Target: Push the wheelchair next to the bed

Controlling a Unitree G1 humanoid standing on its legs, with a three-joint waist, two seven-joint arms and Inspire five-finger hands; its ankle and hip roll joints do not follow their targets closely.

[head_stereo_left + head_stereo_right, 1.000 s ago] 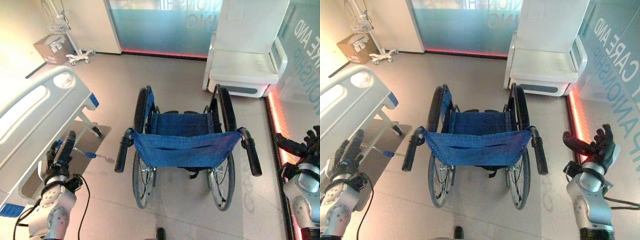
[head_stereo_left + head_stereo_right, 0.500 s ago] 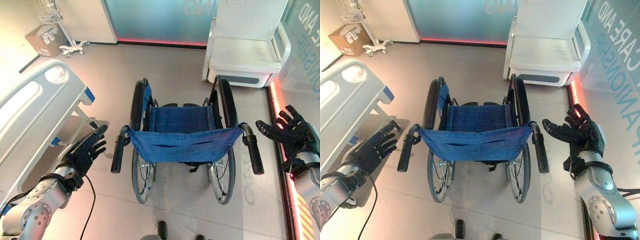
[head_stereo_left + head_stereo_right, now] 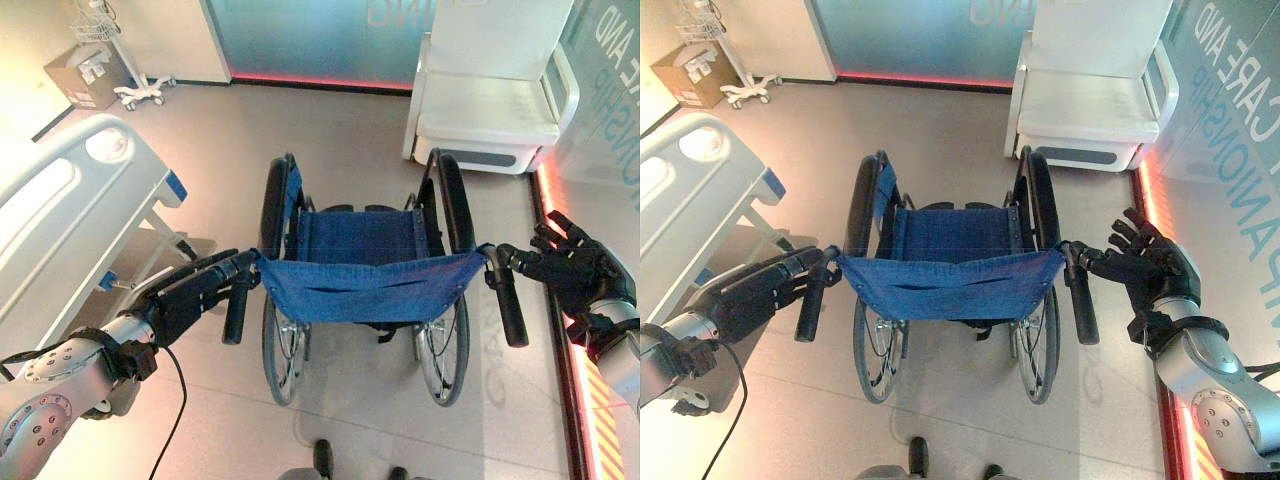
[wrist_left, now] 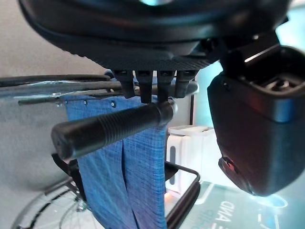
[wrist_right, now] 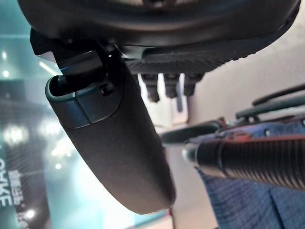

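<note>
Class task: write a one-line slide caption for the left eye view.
Both open hands, left hand and right hand, reach the wheelchair handles, bed on the left.

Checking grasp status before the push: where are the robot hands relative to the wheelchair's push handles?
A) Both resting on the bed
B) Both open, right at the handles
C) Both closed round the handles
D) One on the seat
B: the left robot hand and right robot hand reach the wheelchair handles with straight fingers, not curled round them.
</note>
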